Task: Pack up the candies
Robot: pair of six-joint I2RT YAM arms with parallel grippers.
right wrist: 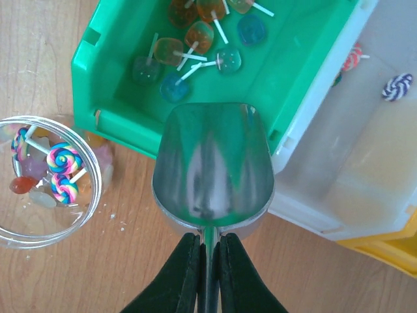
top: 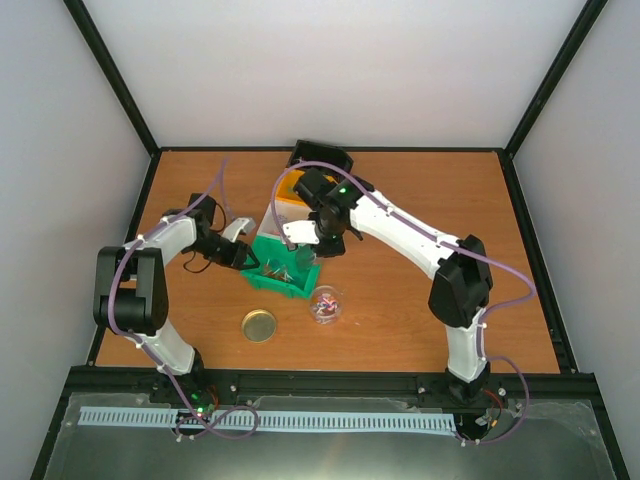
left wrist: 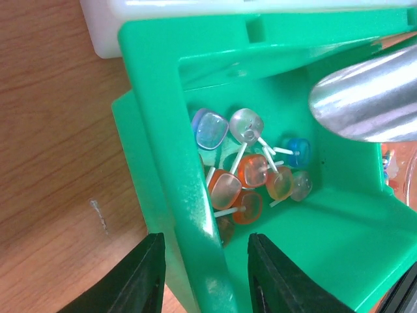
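The candies [left wrist: 247, 176] are small lollipops in orange, blue and clear wrappers, lying in a heap inside a green bin [left wrist: 163, 98]. They also show in the right wrist view [right wrist: 195, 45] and the top view [top: 275, 268]. My left gripper [left wrist: 205, 242] is open and straddles the bin's side wall, one finger outside and one inside. My right gripper [right wrist: 208, 242] is shut on the handle of a shiny metal scoop [right wrist: 212, 163], which is empty and hovers over the bin's right edge. More candies lie in a clear round jar [right wrist: 45, 182].
The jar [top: 325, 305] stands on the table in front of the green bin [top: 285, 280]. A round gold lid [top: 259, 325] lies to its left. A white bin [right wrist: 365, 150] holding a few swirl lollipops, a yellow bin [right wrist: 391, 251] and a black bin [top: 320, 155] sit behind.
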